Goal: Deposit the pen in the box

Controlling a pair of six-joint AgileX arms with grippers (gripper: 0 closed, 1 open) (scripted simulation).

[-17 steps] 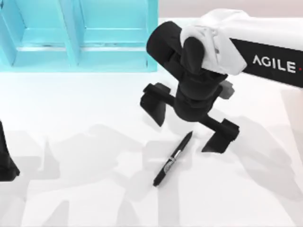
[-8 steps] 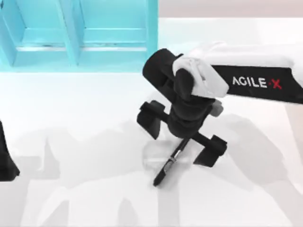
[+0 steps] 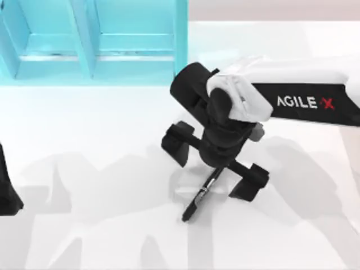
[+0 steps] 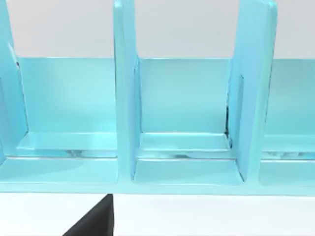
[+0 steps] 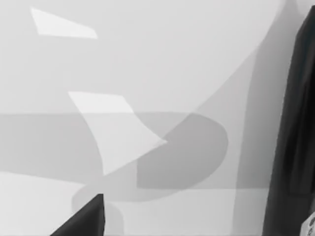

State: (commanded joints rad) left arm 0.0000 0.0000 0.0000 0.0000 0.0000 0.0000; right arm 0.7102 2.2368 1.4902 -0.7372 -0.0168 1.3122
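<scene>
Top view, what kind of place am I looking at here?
Most likely a real tabletop test scene: a plain white table holding a turquoise compartment box and a black pen, with the right gripper open over the pen.

The box (image 4: 187, 172) is seen from the side, in turquoise, with straight walls. Three compartments are formed by two upright dividers (image 4: 125, 88), and the middle compartment is shown in full. The white table (image 4: 206, 216) is seen below the box. A dark finger (image 4: 96, 223) is seen at the lower edge.
</scene>
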